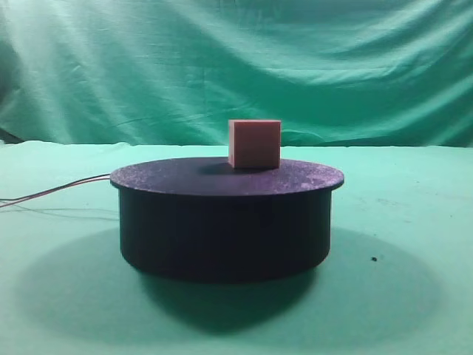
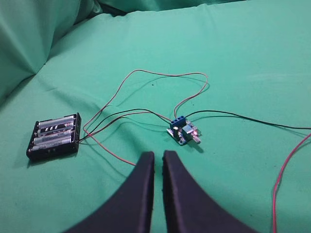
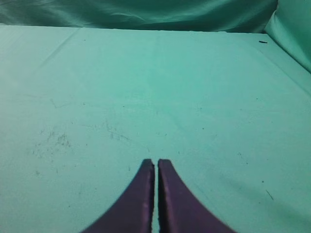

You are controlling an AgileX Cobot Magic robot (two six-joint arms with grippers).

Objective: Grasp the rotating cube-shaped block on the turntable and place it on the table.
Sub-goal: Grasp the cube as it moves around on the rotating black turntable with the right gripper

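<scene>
The salmon-pink cube-shaped block [image 1: 254, 143] stands on the speckled top of the black turntable [image 1: 225, 222], a little right of its middle, in the exterior high view. The turntable rests on the green cloth table [image 1: 414, 296]. Neither gripper shows in that view. In the left wrist view my left gripper [image 2: 158, 156] is shut and empty above the cloth, with the block and turntable out of view. In the right wrist view my right gripper [image 3: 156, 163] is shut and empty over bare green cloth [image 3: 155, 87].
Thin red wires [image 1: 52, 194] trail left from the turntable. In the left wrist view a black battery holder [image 2: 54, 136], a small blue circuit board [image 2: 182, 131] and looping red and black wires [image 2: 160, 75] lie on the cloth ahead of my left gripper. A green backdrop [image 1: 236, 66] hangs behind.
</scene>
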